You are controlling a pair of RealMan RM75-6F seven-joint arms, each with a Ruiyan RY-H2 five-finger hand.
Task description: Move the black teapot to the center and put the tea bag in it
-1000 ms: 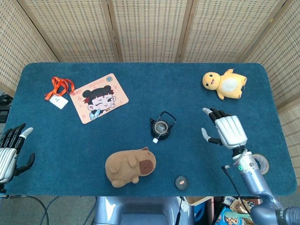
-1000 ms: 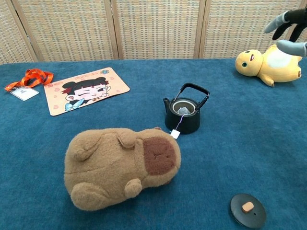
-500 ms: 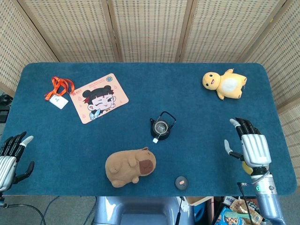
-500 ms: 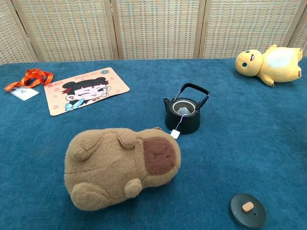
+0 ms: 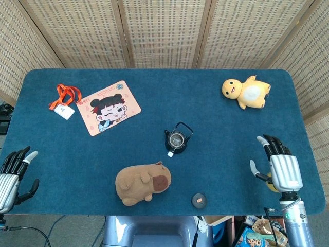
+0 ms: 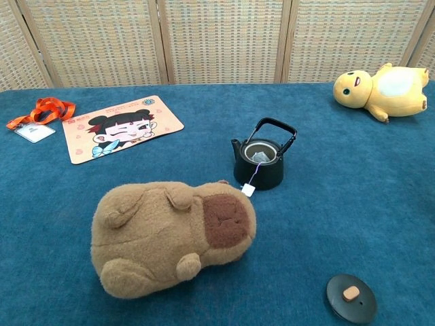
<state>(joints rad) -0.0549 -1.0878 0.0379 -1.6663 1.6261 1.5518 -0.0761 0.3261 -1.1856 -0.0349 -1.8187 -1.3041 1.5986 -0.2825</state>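
Outward, both hands (image 5: 281, 167) (image 5: 10, 175) at table edges (image 5: 154, 212)

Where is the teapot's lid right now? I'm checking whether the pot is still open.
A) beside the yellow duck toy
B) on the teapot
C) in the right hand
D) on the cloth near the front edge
D: the lid lies flat on the blue cloth, apart from the open black teapot.

readable text: none | cartoon mat (image 6: 122, 128): small characters in corners and along edges, too small to make out | badge card on orange lanyard (image 6: 35, 132): faint print, illegible | tea bag tag (image 6: 248, 190): blank as far as visible
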